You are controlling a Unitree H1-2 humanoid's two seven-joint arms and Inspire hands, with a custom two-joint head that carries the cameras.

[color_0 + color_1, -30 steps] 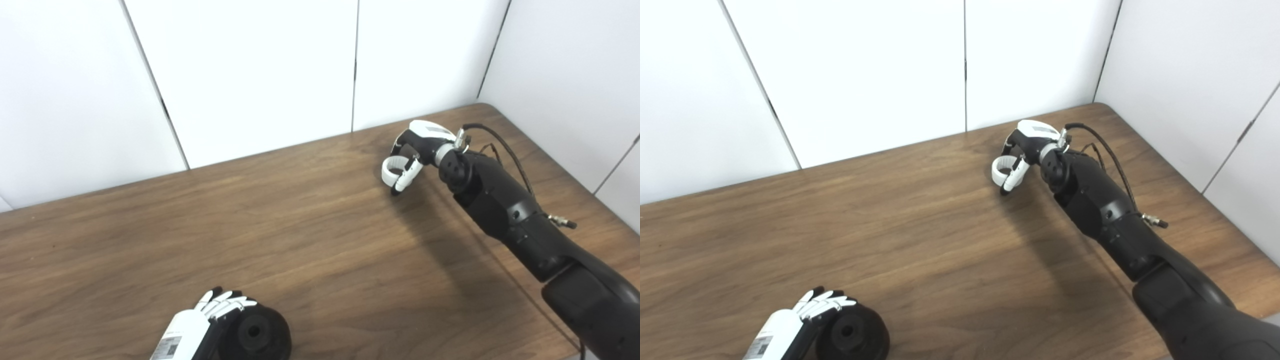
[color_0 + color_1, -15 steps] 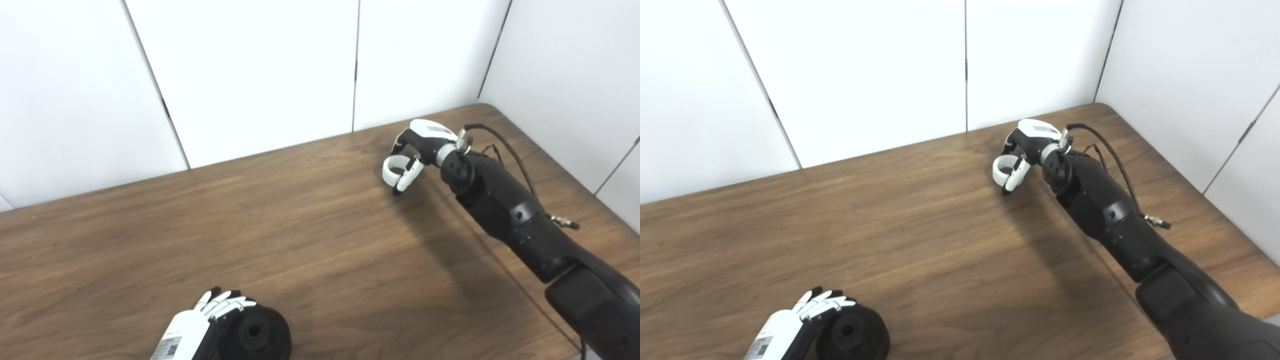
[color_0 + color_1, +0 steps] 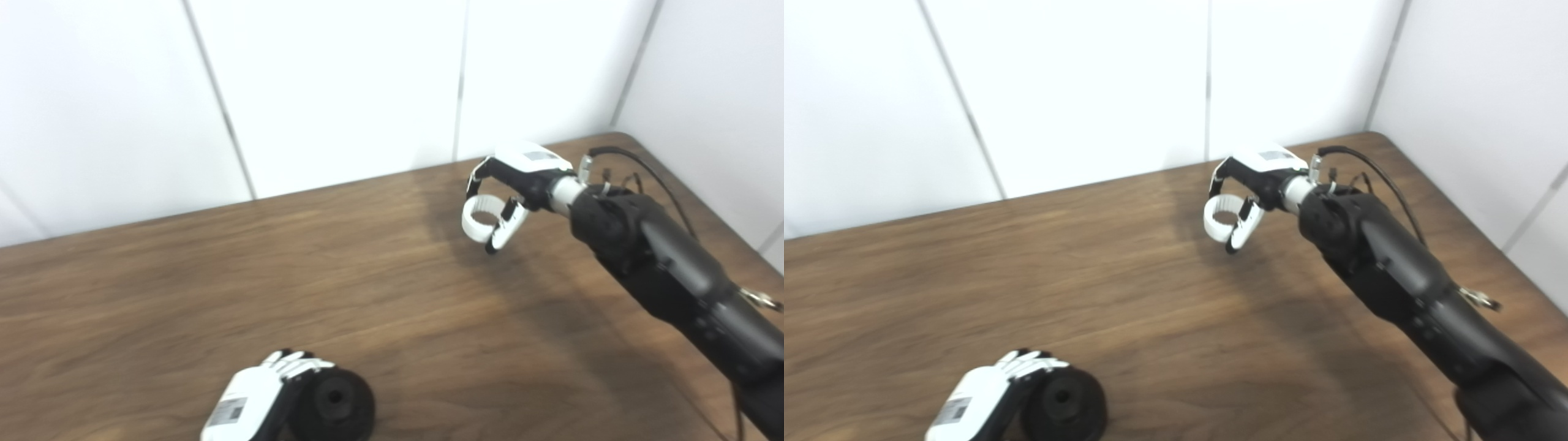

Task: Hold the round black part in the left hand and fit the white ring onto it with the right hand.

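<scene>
The round black part with a centre hole rests on the wooden table at the bottom edge. My left hand wraps around its left side, fingers curled over the top. Far off at the back right, my right hand holds the white ring between fingers and thumb, lifted above the table. The ring's opening faces roughly upward. In the right eye view the ring and black part lie well apart.
White wall panels rise behind the table's far edge and along its right side. A black cable loops off my right wrist. Bare brown wood lies between the two hands.
The camera has shifted, moving the whole scene rightward in the picture. My right hand has raised the white ring off the table and carried it slightly toward me. The left hand keeps its hold.
</scene>
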